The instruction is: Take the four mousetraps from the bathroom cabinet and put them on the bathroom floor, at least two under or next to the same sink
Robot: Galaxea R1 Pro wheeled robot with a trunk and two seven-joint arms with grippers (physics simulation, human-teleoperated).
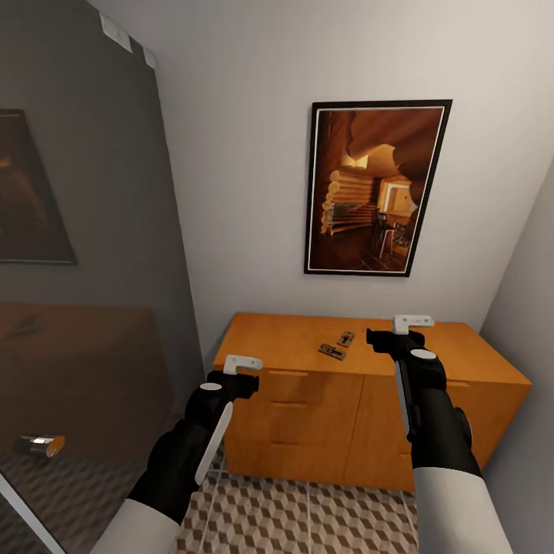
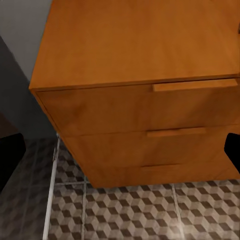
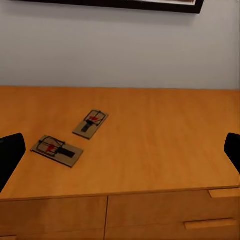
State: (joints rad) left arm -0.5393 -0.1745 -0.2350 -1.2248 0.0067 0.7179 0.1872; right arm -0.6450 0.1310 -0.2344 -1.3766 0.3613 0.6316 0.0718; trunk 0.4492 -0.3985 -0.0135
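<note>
Two mousetraps lie on top of the orange-brown cabinet [image 1: 323, 408]: one [image 1: 332, 352] nearer the front, one [image 1: 345, 338] just behind it. In the right wrist view they are flat wooden boards with dark springs and red marks [image 3: 56, 150] [image 3: 90, 123]. My right gripper [image 1: 387, 338] hovers open over the cabinet top, just right of the traps, black fingertips [image 3: 11, 155] wide apart. My left gripper [image 1: 242, 382] is open too, in front of the cabinet's left front corner, facing its drawer fronts [image 2: 150, 112]. The cube-patterned bathroom floor [image 1: 308, 515] lies below.
A framed cabin picture [image 1: 377, 188] hangs on the wall above the cabinet. A dark reflective panel [image 1: 85, 269] runs along the left, with a small metallic and orange cylinder [image 1: 42, 445] seen low in it. A grey wall [image 1: 531, 308] closes in the cabinet's right end.
</note>
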